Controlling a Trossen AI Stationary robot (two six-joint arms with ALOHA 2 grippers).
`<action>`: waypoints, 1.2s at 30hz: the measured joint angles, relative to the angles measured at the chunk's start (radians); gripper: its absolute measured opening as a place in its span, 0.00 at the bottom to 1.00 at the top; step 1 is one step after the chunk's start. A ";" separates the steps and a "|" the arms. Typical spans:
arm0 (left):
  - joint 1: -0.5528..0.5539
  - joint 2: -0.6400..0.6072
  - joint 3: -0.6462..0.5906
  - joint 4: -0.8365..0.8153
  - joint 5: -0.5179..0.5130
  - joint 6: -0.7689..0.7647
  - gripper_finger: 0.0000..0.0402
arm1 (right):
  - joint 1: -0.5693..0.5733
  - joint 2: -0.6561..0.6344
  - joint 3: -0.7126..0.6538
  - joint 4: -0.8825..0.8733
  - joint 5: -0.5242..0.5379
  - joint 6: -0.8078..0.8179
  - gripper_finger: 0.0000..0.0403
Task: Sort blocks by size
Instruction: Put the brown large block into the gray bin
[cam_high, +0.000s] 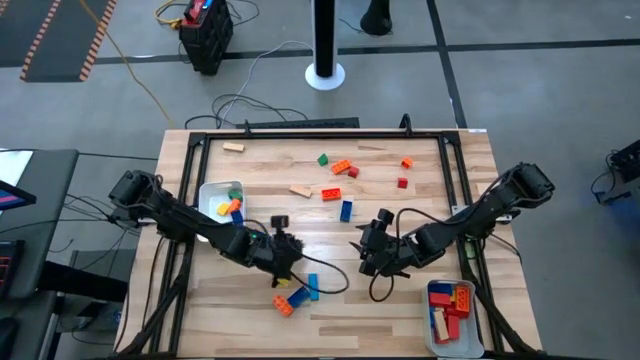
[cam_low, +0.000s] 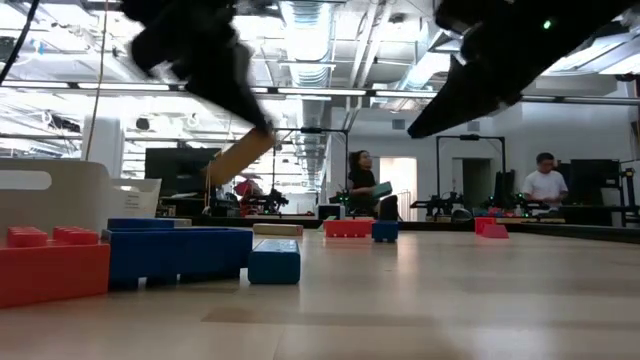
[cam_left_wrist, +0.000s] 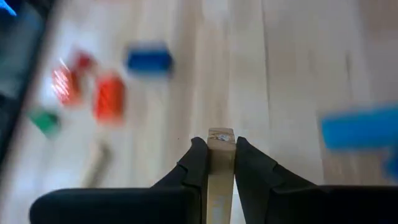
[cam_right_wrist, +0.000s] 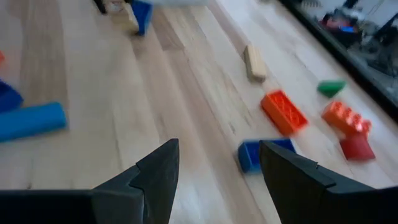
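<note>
Coloured blocks (cam_high: 331, 194) scattered on wood; a tan bar (cam_left_wrist: 219, 163) held aloft, tilted.

Both arms reach over the table (cam_high: 420, 300) amid scattered blocks (cam_high: 335, 178) and two trays (cam_high: 212, 190).

A wooden table (cam_high: 380, 300) carries scattered blocks (cam_high: 336, 193) and two white trays (cam_high: 212, 192).

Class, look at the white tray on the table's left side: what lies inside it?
The left white tray holds several small blocks: yellow, blue, orange and green show. Any pieces beneath them are covered and cannot be seen.
</note>
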 joint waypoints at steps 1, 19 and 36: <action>0.000 -0.001 0.000 0.070 -0.024 0.045 0.12 | -0.002 0.000 -0.013 0.034 0.000 -0.017 0.62; 0.070 0.011 -0.022 0.814 0.152 0.398 0.13 | 0.007 0.014 -0.056 0.556 -0.120 -0.450 0.62; 0.083 0.012 -0.023 0.812 0.183 0.312 0.19 | -0.027 0.014 -0.055 0.644 -0.185 -0.542 0.19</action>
